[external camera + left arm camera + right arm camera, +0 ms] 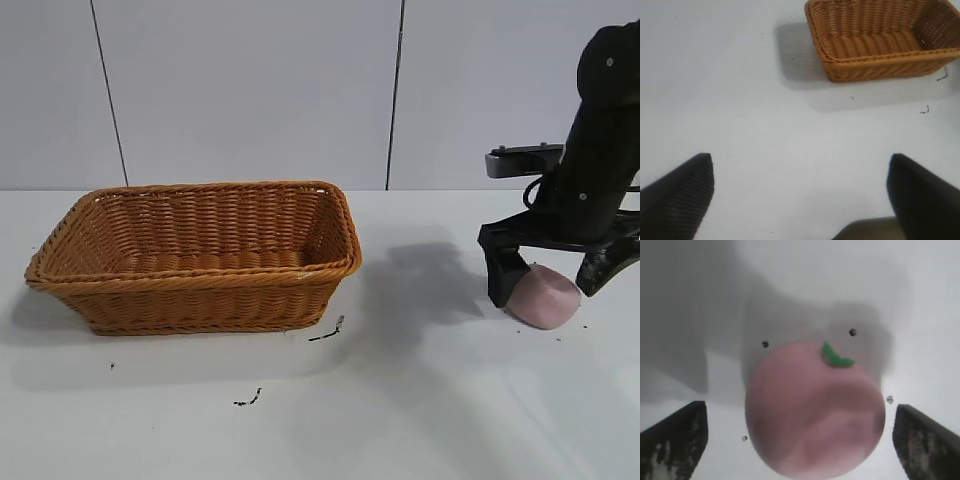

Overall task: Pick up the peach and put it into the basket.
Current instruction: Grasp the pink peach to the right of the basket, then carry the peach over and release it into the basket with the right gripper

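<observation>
The left gripper [800,192] hung over the bare white table [740,100], its two dark fingers [677,197] spread wide apart with nothing between them. Well beyond it stood the woven wicker basket [880,65], with small dark specks [925,110] just beside it.

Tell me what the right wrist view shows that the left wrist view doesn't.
Only the right wrist view shows the peach with its small green leaf, lying on the table between the right gripper and its open fingers, which do not touch it. Only the left wrist view shows the basket, standing apart from the left gripper, whose fingers are spread open over bare surface. Both share the white table and dark fingers at the frame edges.
</observation>
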